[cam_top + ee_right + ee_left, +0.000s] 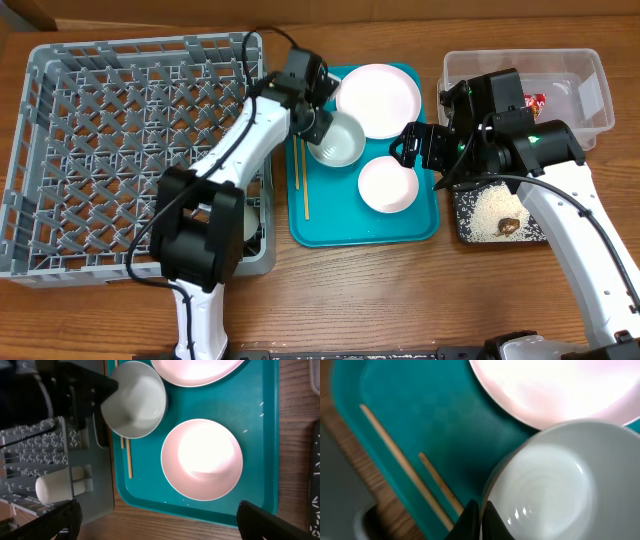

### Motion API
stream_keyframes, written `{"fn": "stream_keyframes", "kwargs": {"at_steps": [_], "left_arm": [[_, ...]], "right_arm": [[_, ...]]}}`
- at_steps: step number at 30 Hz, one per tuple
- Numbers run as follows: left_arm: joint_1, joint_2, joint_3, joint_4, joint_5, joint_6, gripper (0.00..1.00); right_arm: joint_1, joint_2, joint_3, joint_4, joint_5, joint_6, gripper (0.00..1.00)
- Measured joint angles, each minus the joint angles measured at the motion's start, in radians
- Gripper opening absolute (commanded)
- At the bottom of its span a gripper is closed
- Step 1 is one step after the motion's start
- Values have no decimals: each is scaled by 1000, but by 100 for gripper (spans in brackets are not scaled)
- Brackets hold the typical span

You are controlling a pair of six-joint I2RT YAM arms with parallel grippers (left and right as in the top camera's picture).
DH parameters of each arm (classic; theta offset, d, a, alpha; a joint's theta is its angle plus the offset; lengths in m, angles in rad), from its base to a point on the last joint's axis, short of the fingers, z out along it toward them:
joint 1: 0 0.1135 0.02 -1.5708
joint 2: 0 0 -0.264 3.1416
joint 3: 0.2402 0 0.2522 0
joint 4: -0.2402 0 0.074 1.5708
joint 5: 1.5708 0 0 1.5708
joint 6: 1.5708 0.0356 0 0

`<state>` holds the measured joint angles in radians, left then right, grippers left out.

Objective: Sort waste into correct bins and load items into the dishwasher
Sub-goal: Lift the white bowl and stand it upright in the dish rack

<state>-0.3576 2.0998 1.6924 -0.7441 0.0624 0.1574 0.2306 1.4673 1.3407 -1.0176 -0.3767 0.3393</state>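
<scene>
Now left claw [480,518] tight on bowl [547,492].

1. Dish rack [130,150]: 1, grey.
2. Teal tray [340,215]: 1.
3. Plate [380,100]: 1, white, round.
4. Bowls: 2 total, 1 greyish bowl [338,142] and 1 white bowl [388,186].
5. Chopsticks [303,190]: 2 sticks, i.e. 1 pr.
6. Cup [56,488]: 1, white.
7. Clear tub [570,75]: 1.
8. Wrapper [535,102]: 1, red/white.
9. Black tray [462,225]: 1.
10. Brown lump [510,225]: 1.
11. Rice [488,208]: 1 heap; grains too many to count.
12. Robot arms: 2, left arm [245,145] and right arm [580,215].
</scene>
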Motion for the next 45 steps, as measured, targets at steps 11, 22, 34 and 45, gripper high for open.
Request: {"fn": "stream_keyframes", "kwargs": {"at_steps": [11,22,34,45], "left_arm": [[-1,-251,77,-189,-280,-24,4],[0,-318,100,-159,-1002,-151,4],[12,-10,100,105,-1413,-101,4],[70,102,100,177,-1493,-48,4]], "right_arm": [[0,0,0,-1,0,0,100],[0,0,0,0,0,0,100],[0,0,0,-1,0,0,100],[0,0,0,-1,0,0,100]]}}
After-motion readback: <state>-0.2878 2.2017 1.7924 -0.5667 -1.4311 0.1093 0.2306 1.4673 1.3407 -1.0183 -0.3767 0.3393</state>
